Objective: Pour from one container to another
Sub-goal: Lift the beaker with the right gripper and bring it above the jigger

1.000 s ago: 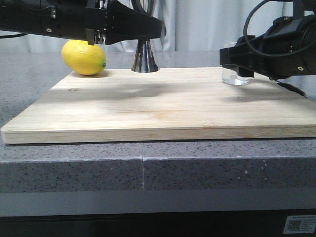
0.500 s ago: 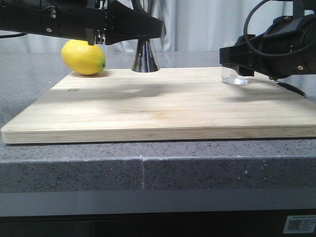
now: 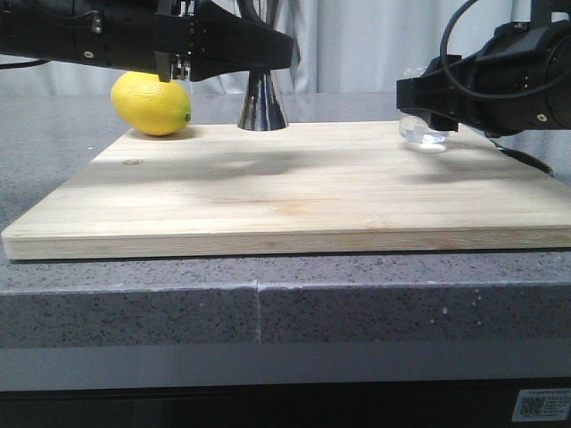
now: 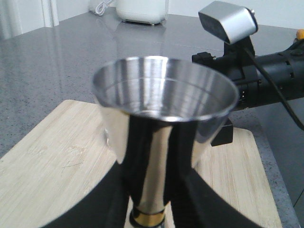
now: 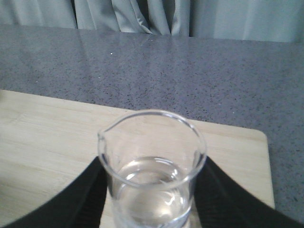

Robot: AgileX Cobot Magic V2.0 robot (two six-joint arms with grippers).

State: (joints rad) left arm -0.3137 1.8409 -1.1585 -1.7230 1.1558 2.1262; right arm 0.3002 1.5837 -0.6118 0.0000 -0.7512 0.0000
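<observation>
The clear glass beaker (image 3: 423,129) holds a little clear liquid (image 5: 154,183) and hangs just above the wooden board's (image 3: 294,196) far right corner. My right gripper (image 3: 428,107) is shut on it, a black finger (image 5: 92,190) on each side. The steel jigger (image 3: 261,107) is held upright in the air above the board, left of centre. Its wide cup (image 4: 164,95) looks empty, and a gold band (image 4: 148,218) shows at the waist. My left gripper (image 3: 263,53) is shut around the jigger, its fingers (image 4: 118,190) flanking the narrow stem.
A yellow lemon (image 3: 152,102) lies at the board's far left corner, just left of the jigger. The board rests on a grey speckled counter (image 3: 268,303). In the left wrist view my right arm (image 4: 266,80) reaches in beyond the jigger, and a white appliance (image 4: 142,9) stands far back.
The right gripper has lifted the beaker slightly off the board. The left arm and jigger have stayed put.
</observation>
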